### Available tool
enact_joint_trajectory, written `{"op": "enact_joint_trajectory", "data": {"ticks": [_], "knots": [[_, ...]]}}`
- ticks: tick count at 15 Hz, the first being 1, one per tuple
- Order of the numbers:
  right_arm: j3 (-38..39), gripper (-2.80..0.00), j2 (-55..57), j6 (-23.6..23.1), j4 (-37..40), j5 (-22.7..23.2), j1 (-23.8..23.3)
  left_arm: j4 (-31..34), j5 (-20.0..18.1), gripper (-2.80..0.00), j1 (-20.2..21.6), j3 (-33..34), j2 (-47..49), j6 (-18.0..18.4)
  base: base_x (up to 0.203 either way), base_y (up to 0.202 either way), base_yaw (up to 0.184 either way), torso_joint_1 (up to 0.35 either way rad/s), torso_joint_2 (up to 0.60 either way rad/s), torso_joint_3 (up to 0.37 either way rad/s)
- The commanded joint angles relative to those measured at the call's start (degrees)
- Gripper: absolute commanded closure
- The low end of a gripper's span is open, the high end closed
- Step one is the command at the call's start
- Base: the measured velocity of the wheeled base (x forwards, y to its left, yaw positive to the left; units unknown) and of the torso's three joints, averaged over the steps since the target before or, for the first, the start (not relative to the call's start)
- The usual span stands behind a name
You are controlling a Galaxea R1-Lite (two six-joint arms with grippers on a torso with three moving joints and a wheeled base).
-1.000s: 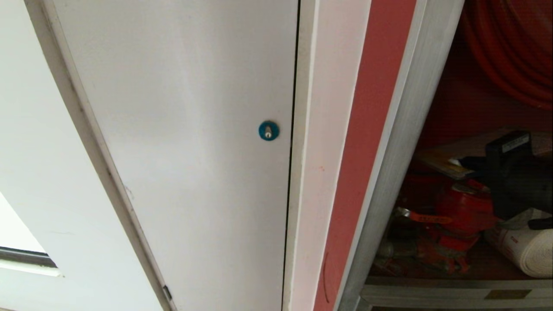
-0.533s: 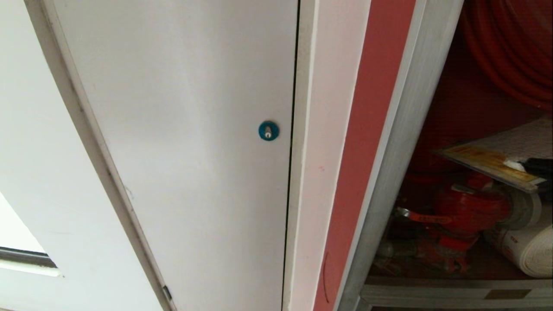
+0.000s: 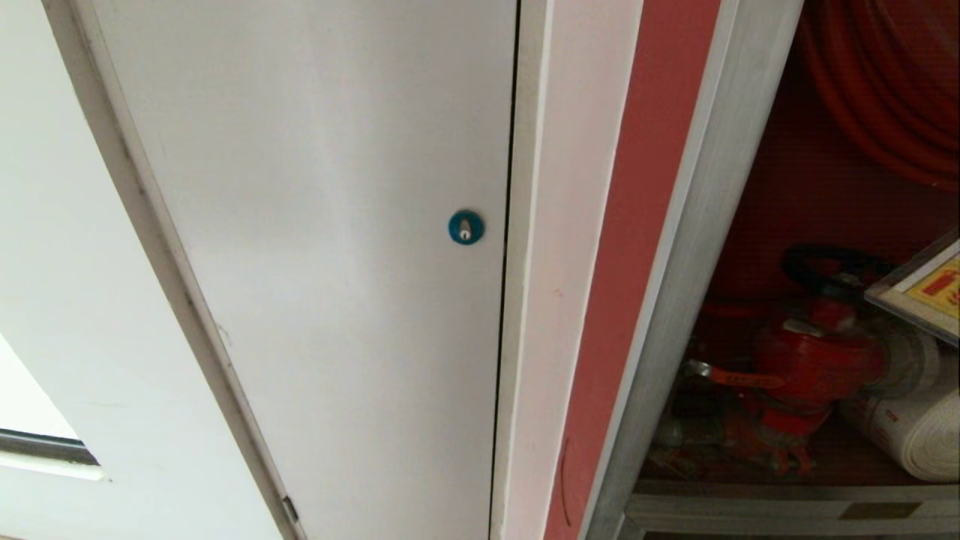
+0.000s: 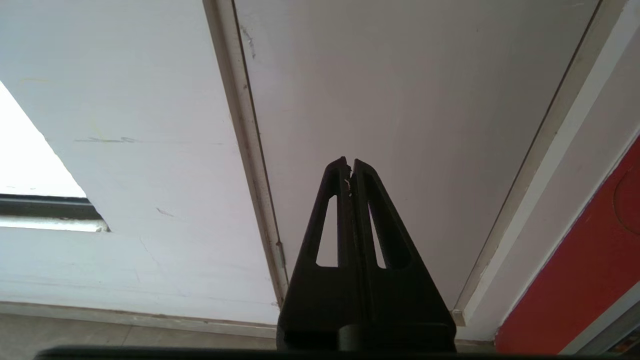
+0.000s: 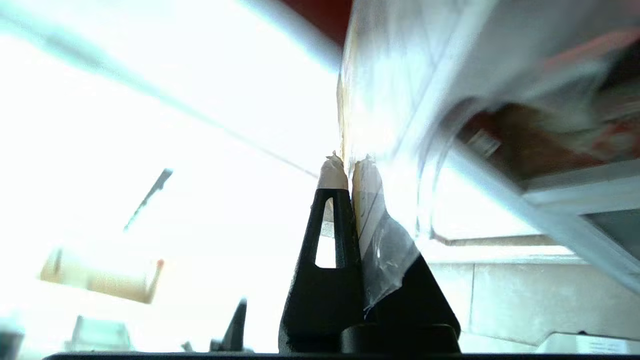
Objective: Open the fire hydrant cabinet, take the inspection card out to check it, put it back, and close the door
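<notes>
I can read almost nothing from here. On the inspection card (image 3: 927,289), at the right edge of the head view, I see a yellow band with a red pictogram, but no words come clear. A red strap (image 3: 739,379) on the valve inside the fire hydrant cabinet (image 3: 694,225) carries dark print too small for me to read. In the right wrist view the card's printing is blurred.
</notes>
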Motion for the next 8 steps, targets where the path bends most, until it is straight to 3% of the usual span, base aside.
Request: {"op": "enact_joint_trajectory", "data": {"ticks": [1, 3, 5, 8], "knots": [[-1.8, 0.0, -4.8, -1.6, 2.5, 5.5, 0.0, 0.0, 0.0, 0.0, 0.0, 0.0, 0.0, 0.0, 0.0, 0.0, 0.0, 0.0, 0.0, 0.0], [-1.4, 0.0, -6.7, -7.4, 4.8, 16.7, 0.0, 0.0, 0.0, 0.0, 0.0, 0.0, 0.1, 0.0, 0.0, 0.0, 0.0, 0.0, 0.0, 0.0], [-0.5, 0.0, -6.6, -16.1, 7.4, 26.4, 0.0, 0.0, 0.0, 0.0, 0.0, 0.0, 0.1, 0.0, 0.0, 0.0, 0.0, 0.0, 0.0, 0.0], [2.0, 0.0, -3.0, -29.6, 8.5, 33.4, 0.0, 0.0, 0.0, 0.0, 0.0, 0.0, 0.1, 0.0, 0.0, 0.0, 0.0, 0.0, 0.0, 0.0]]}}
